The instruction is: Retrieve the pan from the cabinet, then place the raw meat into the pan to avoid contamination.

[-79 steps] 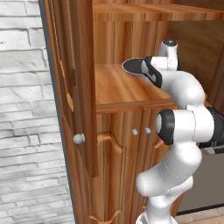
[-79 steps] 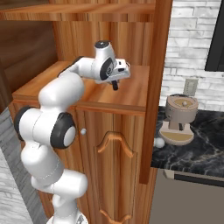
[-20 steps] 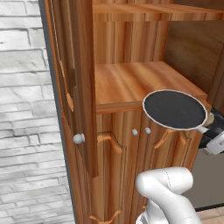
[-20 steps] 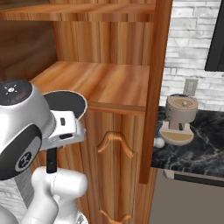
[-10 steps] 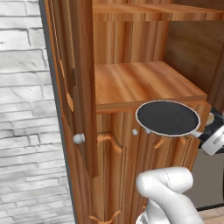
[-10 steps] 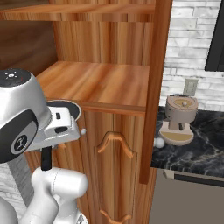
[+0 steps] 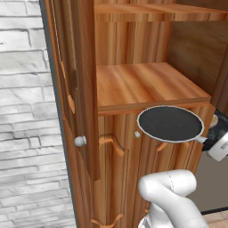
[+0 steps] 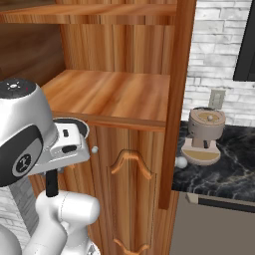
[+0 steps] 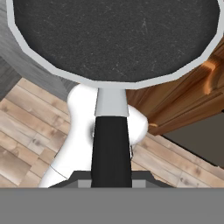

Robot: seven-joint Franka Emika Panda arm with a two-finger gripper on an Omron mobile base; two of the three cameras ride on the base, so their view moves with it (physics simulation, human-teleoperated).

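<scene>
The pan (image 7: 169, 124), black inside with a thin silver rim, hangs level in the air in front of the cabinet's lower doors (image 7: 116, 178), just below the shelf edge. My gripper (image 7: 209, 143) is shut on its handle (image 7: 201, 140) at the right edge of the left base view. In the hand view the pan (image 9: 113, 39) spans the top and its handle (image 9: 111, 131) runs down into my gripper (image 9: 111, 177). In the right base view a sliver of the pan's rim (image 8: 82, 128) peeks from behind my hand. The cabinet's bare shelf (image 7: 142, 84) stands open. The raw meat is out of view.
The cabinet's open door (image 7: 82, 89), with a round knob (image 7: 80, 141), juts toward me on the left. A coffee machine (image 8: 204, 134) stands on the black stone counter (image 8: 224, 172) to the right of the cabinet. Wooden floor (image 9: 26, 127) lies below the pan.
The pan has come off the shelf, where it sat four seconds ago. Over the last second it has sunk slightly and drifted left in front of the lower doors.
</scene>
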